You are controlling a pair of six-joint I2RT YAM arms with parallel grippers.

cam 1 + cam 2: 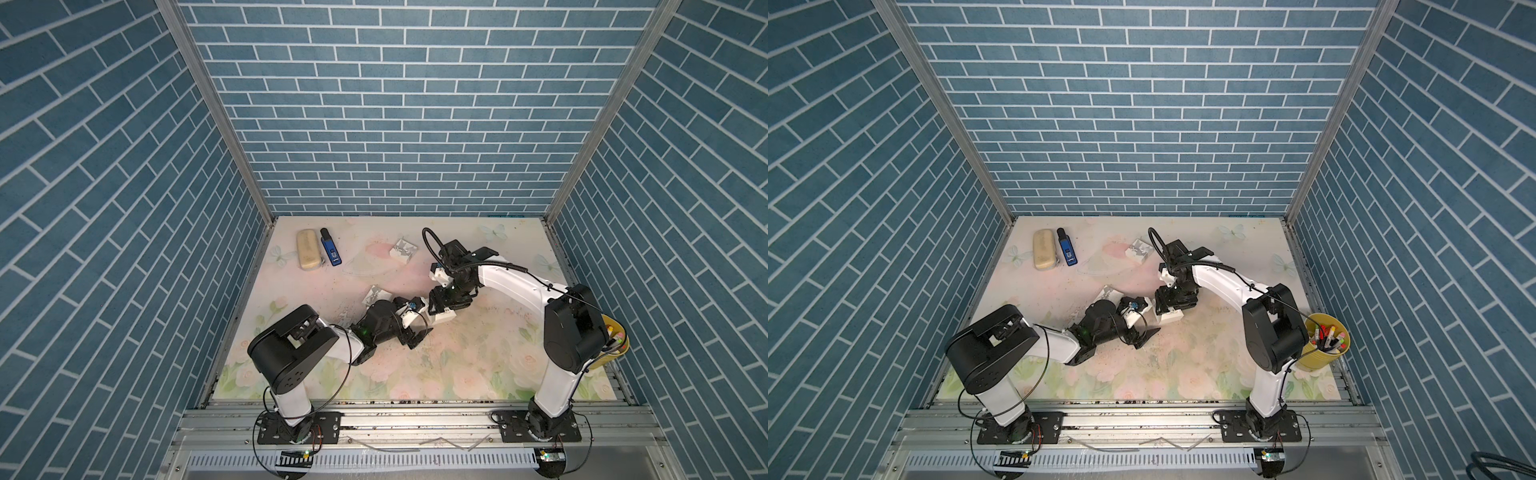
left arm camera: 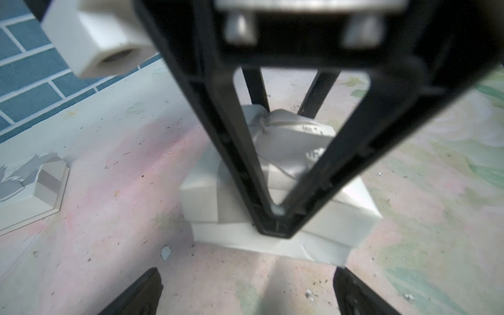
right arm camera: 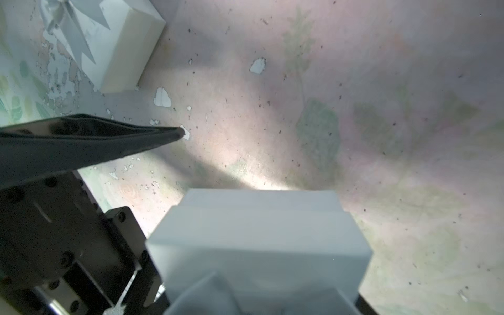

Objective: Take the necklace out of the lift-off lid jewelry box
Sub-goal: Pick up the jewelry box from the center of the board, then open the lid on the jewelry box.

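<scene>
**Table.** The floral table point(image 1: 478, 365) carries all items but the jewelry box.

**Arms.** The left arm point(image 1: 291, 353) and the right arm point(image 1: 515, 286) both reach to mid-table.

**Grippers.** The right gripper point(image 1: 445, 306) points down and is clamped on the jewelry box point(image 2: 201, 201), with its fingers bearing on two opposite sides. The left gripper point(image 2: 246, 272) is released. Its fingers are spread wide, just beside the box and apart from it.

**Yellow cup.** The yellow cup point(image 1: 1316, 357) holds markers and stands at the right edge, beside the right arm.

**Beige case.** The beige case point(image 1: 307, 250) lies at the far left.

**Jewelry box.** It is held up over mid-table by the right gripper. The bow-topped lid is on, but its edges do not line up with the base. The necklace is hidden.

**Spare boxes.** One bow-topped box point(image 1: 405, 250) lies farther back, and another bow-topped box point(image 1: 376, 296) lies beside the left arm.

**Blue device.** The blue device point(image 1: 331, 248) lies just beside the case.
</scene>
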